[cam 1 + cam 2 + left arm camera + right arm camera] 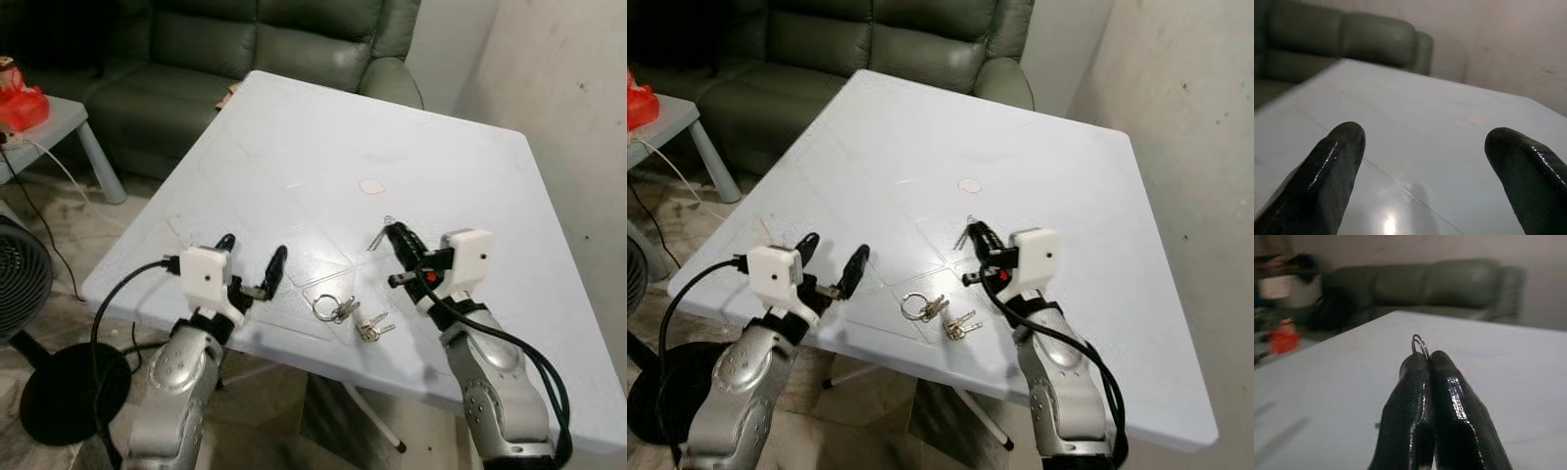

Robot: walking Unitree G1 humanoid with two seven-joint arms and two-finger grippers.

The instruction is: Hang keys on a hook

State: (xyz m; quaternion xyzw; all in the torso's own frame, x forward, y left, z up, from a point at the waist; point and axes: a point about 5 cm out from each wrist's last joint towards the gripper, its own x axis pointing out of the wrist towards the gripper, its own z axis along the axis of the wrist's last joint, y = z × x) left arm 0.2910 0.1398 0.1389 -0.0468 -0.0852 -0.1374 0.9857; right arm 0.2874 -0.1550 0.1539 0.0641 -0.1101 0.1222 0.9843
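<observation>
Both arms are silver with glossy black fingers (1327,176). Each wrist carries a white box. Black cables loop off them.

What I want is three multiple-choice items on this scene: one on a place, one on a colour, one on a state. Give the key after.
1. Where do the keys lie?
A. On the sofa
B. On the table, near its front edge
C. On the floor

2. What colour is the sofa?
A. Green
B. Red
C. White

3. How do the right gripper's jaws stand?
A. Wide open
B. Shut on the keys
C. Shut on a wire loop

Key:
1 B, the keys rest on the white tabletop.
2 A, its cushions are dull green.
3 C, the loop sticks out from the closed jaws.
</observation>
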